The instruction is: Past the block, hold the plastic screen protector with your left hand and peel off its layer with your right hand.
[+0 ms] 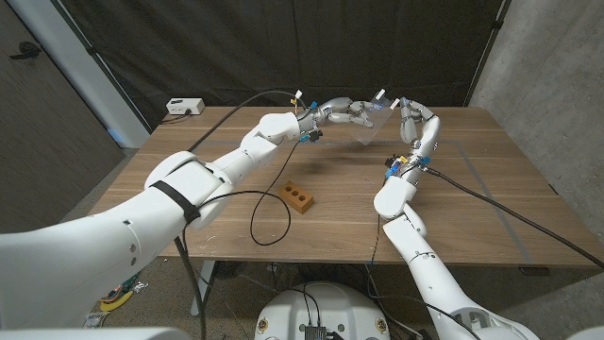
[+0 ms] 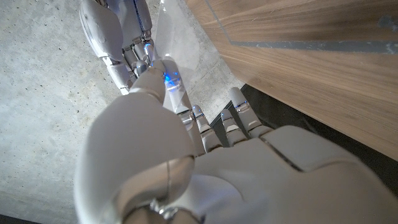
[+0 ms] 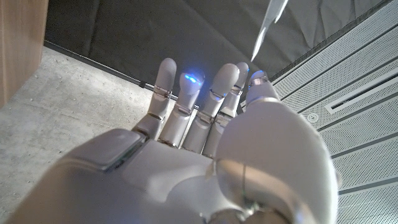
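A white power strip lies near the worktop's far left corner, well left of the screen protector. The orange block sits nearer the robot than the protector and a little to its left, beside a loop of black cable. The left hand is raised above the far side of the worktop and grips the clear screen protector at its left edge; the wrist view shows the fingers closed along the sheet. The protector hangs in the air between the two hands, clear of the wood. The right hand stands just right of it with fingertips at the sheet's upper edge; whether it pinches the layer there is too small to tell for certain. Nothing stands between block and protector.
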### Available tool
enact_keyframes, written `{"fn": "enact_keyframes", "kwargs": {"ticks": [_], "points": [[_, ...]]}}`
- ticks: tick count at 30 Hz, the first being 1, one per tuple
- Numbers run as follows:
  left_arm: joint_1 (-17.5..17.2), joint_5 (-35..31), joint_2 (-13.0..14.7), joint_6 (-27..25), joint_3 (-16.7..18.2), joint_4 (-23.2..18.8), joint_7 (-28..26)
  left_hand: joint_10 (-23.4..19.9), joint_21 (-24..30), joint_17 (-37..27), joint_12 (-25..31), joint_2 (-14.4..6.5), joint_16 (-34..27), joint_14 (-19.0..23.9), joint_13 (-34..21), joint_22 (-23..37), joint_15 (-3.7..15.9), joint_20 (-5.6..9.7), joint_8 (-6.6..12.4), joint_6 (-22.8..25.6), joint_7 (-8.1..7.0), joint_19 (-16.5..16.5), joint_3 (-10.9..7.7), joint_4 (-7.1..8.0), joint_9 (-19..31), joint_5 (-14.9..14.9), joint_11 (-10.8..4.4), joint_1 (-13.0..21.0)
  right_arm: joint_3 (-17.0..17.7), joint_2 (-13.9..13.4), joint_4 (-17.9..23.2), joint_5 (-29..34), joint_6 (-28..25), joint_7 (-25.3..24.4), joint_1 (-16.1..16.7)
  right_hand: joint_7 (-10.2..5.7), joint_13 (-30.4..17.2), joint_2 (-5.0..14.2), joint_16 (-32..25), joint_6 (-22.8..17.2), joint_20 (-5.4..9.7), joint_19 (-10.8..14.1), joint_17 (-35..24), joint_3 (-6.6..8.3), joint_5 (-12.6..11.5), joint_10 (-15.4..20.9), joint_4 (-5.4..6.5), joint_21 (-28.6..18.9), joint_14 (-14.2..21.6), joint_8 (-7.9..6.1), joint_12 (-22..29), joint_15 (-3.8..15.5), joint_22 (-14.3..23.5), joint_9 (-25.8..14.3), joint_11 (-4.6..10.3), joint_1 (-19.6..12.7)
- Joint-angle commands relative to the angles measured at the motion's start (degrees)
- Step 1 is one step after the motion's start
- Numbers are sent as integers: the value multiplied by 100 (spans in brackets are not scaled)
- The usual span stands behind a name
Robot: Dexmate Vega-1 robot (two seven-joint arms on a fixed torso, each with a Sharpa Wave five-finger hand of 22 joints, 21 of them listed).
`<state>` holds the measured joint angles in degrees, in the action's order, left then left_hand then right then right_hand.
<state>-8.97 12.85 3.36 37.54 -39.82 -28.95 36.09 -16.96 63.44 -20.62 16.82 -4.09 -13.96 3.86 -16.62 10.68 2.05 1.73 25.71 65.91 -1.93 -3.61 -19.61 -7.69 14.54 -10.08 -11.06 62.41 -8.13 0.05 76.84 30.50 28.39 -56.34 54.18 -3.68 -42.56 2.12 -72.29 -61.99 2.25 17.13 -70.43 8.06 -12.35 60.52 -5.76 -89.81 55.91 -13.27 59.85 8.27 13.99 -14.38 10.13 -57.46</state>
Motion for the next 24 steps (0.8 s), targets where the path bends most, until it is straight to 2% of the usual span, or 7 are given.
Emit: {"fn": "enact_keyframes", "kwargs": {"ticks": [1, 7, 10, 15, 18, 20, 24], "points": [[131, -47, -117, 41, -7, 311, -19, 6, 53, -12, 20, -32, 11, 12, -23, 6, 288, 11, 17, 34, 26, -59, -23, -17, 16, 14, 2, 8, -43, -80, 84, -145, 51, 334, 43, 4, 19, 14, -35, 10, 275, -23, 1, 3, -4, 1, 16, 20, -49, 17, -20, 417, 7, -7, -11, 54], [153, -60, -130, 60, -12, 355, -16, 21, 58, -17, 18, -32, 12, 13, -24, 6, 286, 8, 23, 32, 15, -60, -25, -18, 27, 15, 6, 11, -39, -83, 130, -166, -65, 525, 61, 24, 31, 19, -20, -52, 235, -55, 19, -12, 2, 34, 32, 21, -90, 12, -11, 418, 7, 12, -64, 113], [143, -65, -120, 67, -12, 329, -20, 16, 60, -20, 22, -31, 13, 14, -24, 5, 288, 13, 27, 33, 8, -60, -25, -19, 32, 15, 3, 13, -40, -77, 105, -154, -59, 527, 43, 60, 38, 30, -33, -51, 217, -72, 7, -33, 10, 42, 71, 23, -87, 31, -9, 414, 7, 31, -58, 197], [122, -91, -89, 24, -23, 263, -49, 20, 64, -23, 23, -25, 14, 17, -24, 5, 296, 12, 21, 31, 24, -60, -25, -22, 22, 15, 2, 16, -55, -72, 99, -118, -38, 524, 27, 69, 0, 26, -59, -49, 220, -70, -6, -32, 10, 32, 55, 20, -81, 49, 14, 418, 7, 51, -45, 196], [123, -82, -92, 31, -20, 275, -26, 24, 66, -25, 24, -25, 15, 15, -24, 5, 289, 9, 19, 28, 9, -63, -24, -21, 21, 15, 3, 15, -39, 33, -13, -58, -47, 247, -34, 21, -51, -21, -89, 256, 236, -84, -16, -57, 13, -74, 39, 24, -119, 181, 6, 412, 3, 69, 5, 233], [117, -98, -80, 35, -28, 257, -40, 27, 69, -27, 24, -24, 16, 13, -24, 4, 290, 11, 20, 32, 24, -59, -24, -20, 20, 15, -3, 14, -9, 102, -12, -86, -141, 179, -41, 21, -22, -49, 3, 593, 236, -124, 68, -82, 5, -360, 36, 34, -274, 254, -114, 418, -5, 35, -11, 293], [104, -82, -67, 28, -20, 225, -8, 23, 71, -31, 28, -25, 17, 15, -25, 4, 297, 21, 22, 38, 26, -62, -24, -19, 18, 15, 1, 14, -8, 114, -58, -77, -164, 91, -65, 60, 47, -47, 182, 931, 235, -180, 214, -86, -14, -503, 5, 43, -415, 290, -194, 433, -17, 25, -33, 301]]}}
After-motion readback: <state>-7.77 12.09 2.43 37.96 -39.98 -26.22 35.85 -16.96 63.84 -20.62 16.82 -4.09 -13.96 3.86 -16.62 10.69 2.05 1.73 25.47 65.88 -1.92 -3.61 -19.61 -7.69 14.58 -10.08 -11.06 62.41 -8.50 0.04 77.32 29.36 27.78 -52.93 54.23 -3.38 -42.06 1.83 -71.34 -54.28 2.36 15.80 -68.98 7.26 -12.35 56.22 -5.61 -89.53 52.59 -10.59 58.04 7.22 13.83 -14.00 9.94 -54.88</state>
